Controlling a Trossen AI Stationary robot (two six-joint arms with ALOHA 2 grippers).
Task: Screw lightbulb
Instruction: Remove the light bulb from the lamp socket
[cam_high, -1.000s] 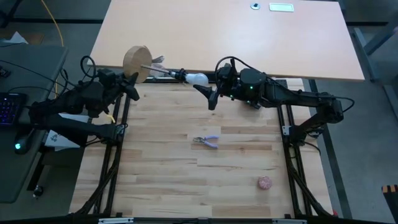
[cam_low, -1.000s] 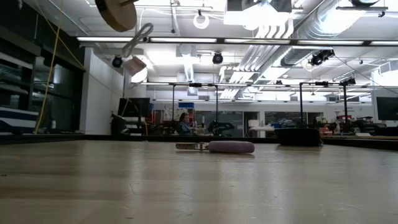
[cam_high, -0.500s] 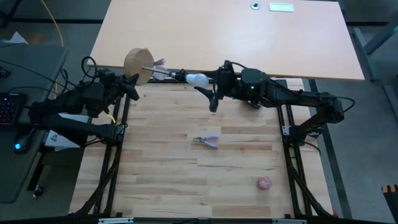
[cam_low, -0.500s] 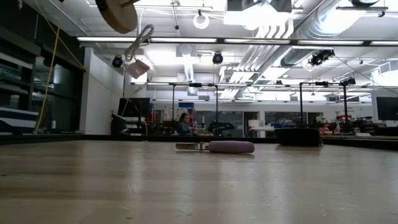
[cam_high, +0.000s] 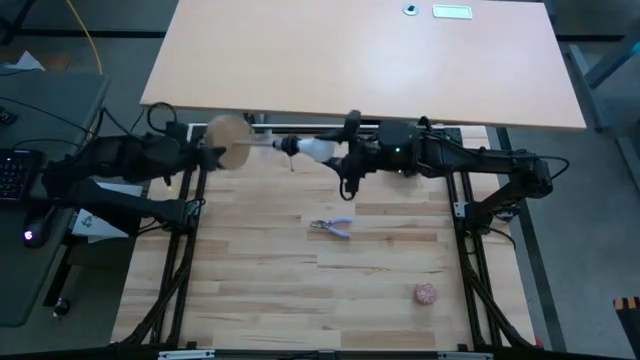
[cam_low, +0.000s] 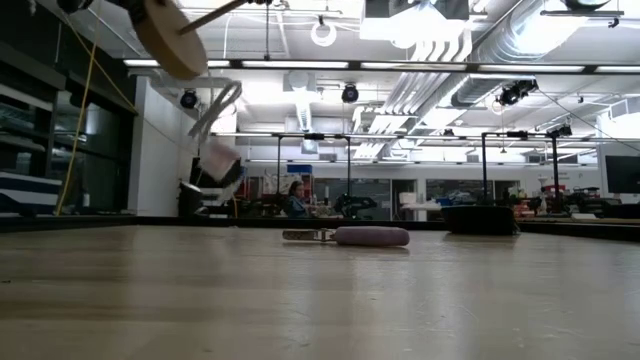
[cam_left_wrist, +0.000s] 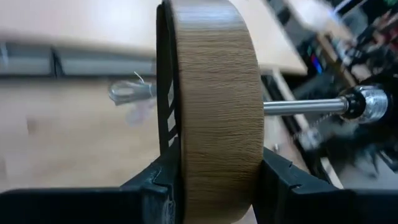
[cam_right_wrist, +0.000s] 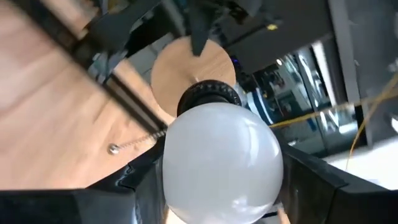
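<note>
The white frosted lightbulb (cam_high: 318, 150) sits in the black socket (cam_high: 288, 146) at the end of a thin metal stem (cam_high: 262, 143). The stem comes out of a round wooden disc (cam_high: 228, 143). The whole lamp is held level in the air over the table's far edge. My left gripper (cam_high: 212, 152) is shut on the disc (cam_left_wrist: 214, 106). My right gripper (cam_high: 338, 156) is shut on the bulb's round head (cam_right_wrist: 221, 162), with the socket (cam_right_wrist: 208, 96) and disc (cam_right_wrist: 193, 68) beyond it. In the low view the disc, the stem and a hanging cord (cam_low: 215, 105) show. My left gripper pinches the wooden disc across its thickness, one finger (cam_left_wrist: 163, 180) on each flat face, at the rim (cam_left_wrist: 214, 186). The disc is lifted clear, on edge, and the stem (cam_left_wrist: 305, 107) points level toward the table's right. My right gripper pinches the bulb's frosted head (cam_right_wrist: 186, 186) between its two fingers (cam_right_wrist: 142, 180), one on each side. It comes level from the table's right, along the lamp's axis. The bulb is clear of the table, with its base in the socket.
Small pliers with purple handles (cam_high: 332, 227) lie mid-table and also show in the low view (cam_low: 345, 236). A pinkish ball (cam_high: 426, 293) lies near the front right. A pale tabletop (cam_high: 365, 60) lies beyond the far edge.
My left gripper has moved the lamp a little toward the table's near edge and tipped the disc. The stem, socket and bulb have come with it. My right gripper has followed toward the near edge and turned about its wrist at the bulb.
</note>
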